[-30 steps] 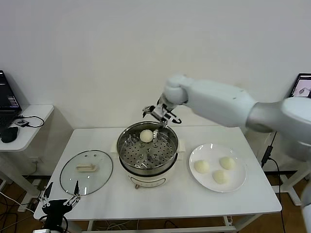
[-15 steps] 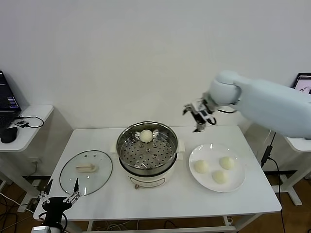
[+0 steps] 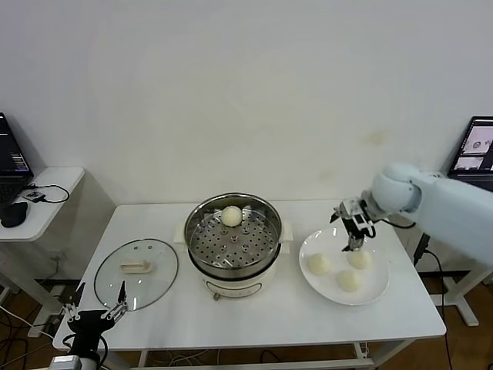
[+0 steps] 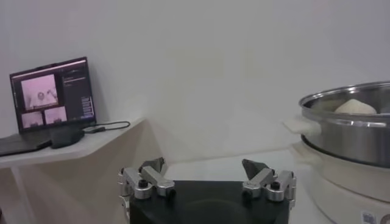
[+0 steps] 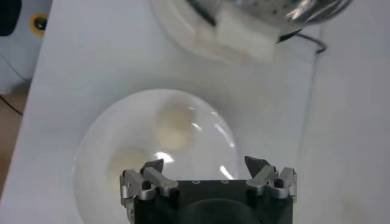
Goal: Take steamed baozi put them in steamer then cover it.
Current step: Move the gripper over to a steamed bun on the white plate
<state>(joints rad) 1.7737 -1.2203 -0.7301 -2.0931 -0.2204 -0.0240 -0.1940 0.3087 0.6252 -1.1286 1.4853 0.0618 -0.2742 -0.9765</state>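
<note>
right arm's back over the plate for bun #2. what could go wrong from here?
1. The right gripper, open, hangs above the plate close to the far-right baozi; the three buns sit near each other, so a finger may nudge a neighbour.
2. The one baozi in the steamer sits by the back wall; a drop there could hit it.
3. The cover lies near the table edge beside the parked left gripper.
</note>
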